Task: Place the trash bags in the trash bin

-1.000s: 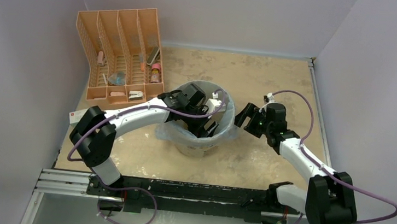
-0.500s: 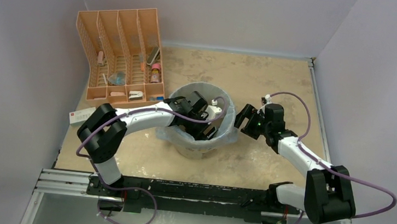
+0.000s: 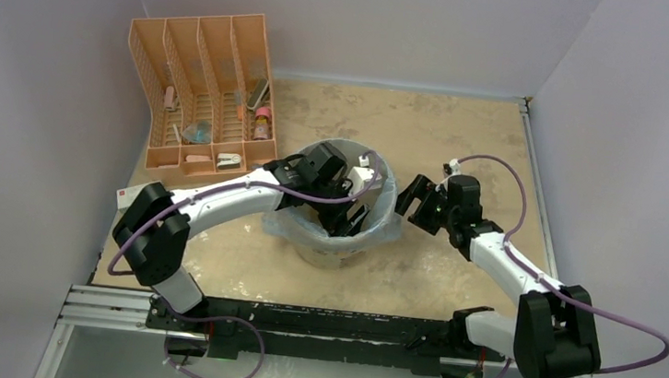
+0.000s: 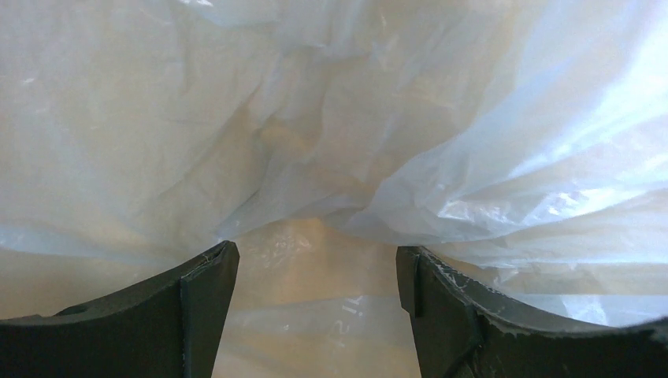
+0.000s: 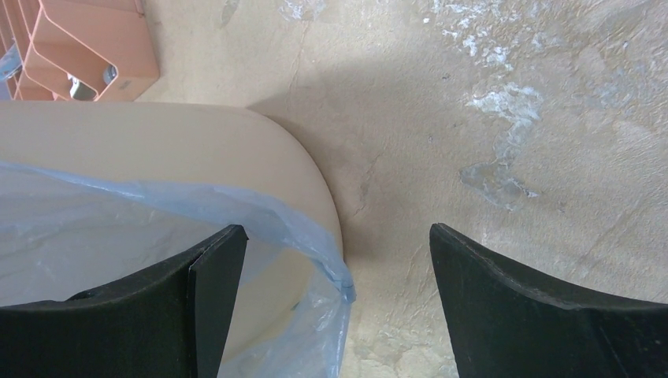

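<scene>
The bin (image 3: 324, 255) is lined by the bag (image 3: 283, 227), edge draped over the rim. Inside, the left gripper (image 4: 315, 272) is held spread, empty; film should be pressed downward gently. The right gripper (image 3: 410, 199), at the bin's 3 o'clock, is spread, empty.

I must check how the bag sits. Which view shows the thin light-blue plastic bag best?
Top external: the thin light-blue plastic bag lines the round cream plastic bucket and drapes over its rim. Left wrist shows only crinkled film; right wrist, one edge over the rim.
</scene>
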